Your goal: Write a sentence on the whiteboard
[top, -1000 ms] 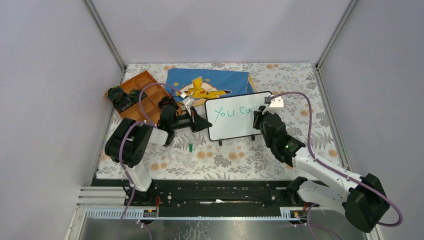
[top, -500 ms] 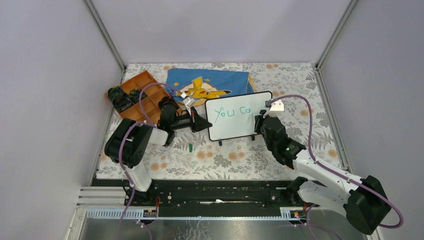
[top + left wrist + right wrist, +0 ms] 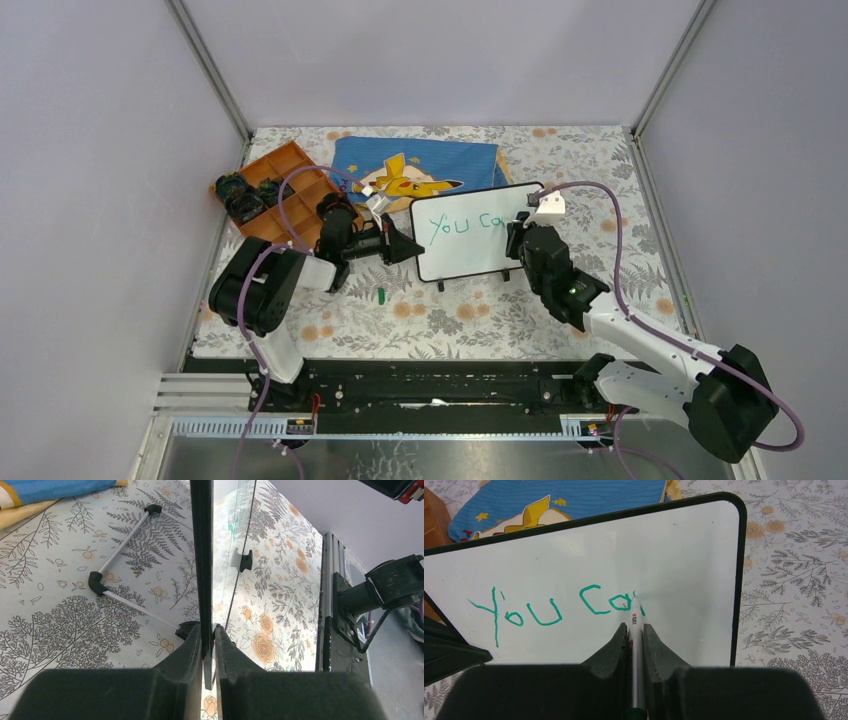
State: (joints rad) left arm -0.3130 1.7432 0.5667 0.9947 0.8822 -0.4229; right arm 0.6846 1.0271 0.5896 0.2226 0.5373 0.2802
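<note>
The whiteboard [image 3: 684, 550] stands on the desk [image 3: 600, 170] before the blue cloth [image 3: 420, 158], and the sentence [image 3: 549, 614] reads only "You Ca". My left jaws clench its left edge. My right jaws grasp the marker [image 3: 636, 630], tip on the last letter. If I press too hard, the board could tilt or the letters smear. The orange tray [image 3: 292, 158] holds small dark things [image 3: 240, 198] in its left compartments.

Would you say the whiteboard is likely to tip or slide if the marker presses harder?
Probably tippy unheld: the whiteboard leans on a thin wire stand, and the left hand clamps its edge. Thin and flat, it looks light and rigid.
</note>
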